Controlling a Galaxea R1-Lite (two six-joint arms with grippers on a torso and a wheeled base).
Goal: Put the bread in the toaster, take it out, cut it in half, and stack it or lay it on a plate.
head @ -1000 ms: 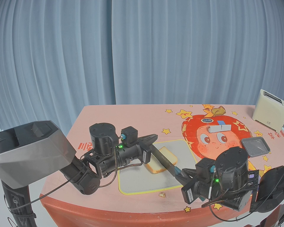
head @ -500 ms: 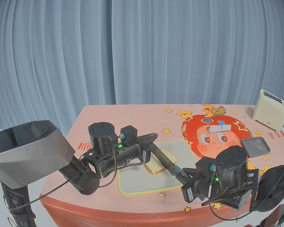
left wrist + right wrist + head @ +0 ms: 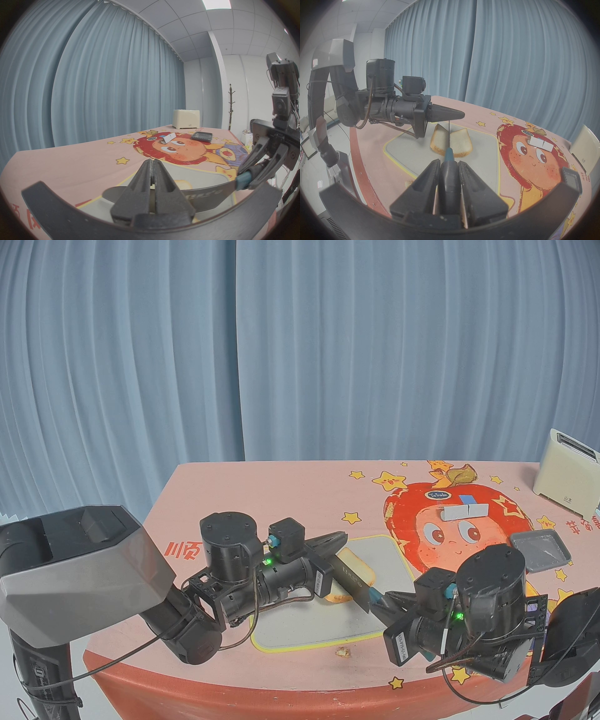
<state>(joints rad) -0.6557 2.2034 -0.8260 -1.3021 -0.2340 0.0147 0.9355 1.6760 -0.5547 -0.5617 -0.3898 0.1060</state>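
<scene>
A slice of bread [image 3: 357, 564] [image 3: 460, 142] lies on the white cutting mat [image 3: 294, 621]. The knife [image 3: 350, 584] stands on edge across the slice, its blade [image 3: 200, 195] running over the middle of the slice. My right gripper [image 3: 382, 605] [image 3: 449, 164] is shut on the knife's teal handle [image 3: 243, 180] at the mat's near right side. My left gripper [image 3: 340, 539] [image 3: 153, 162] is shut with nothing between its fingers, its tip just above the blade's back and the slice [image 3: 461, 115]. The blade and the left gripper hide part of the bread in the head view.
A cream toaster [image 3: 569, 471] [image 3: 186, 118] stands at the table's far right edge. A dark square plate [image 3: 539, 549] [image 3: 202, 136] lies right of the mat. Small white and blue blocks [image 3: 464, 510] sit on the cartoon face. A crumb [image 3: 342, 651] lies near the front edge.
My left arm has moved right and a bit nearer, bringing its shut gripper over the blade and bread. The knife has tilted slightly and now covers more of the slice.
</scene>
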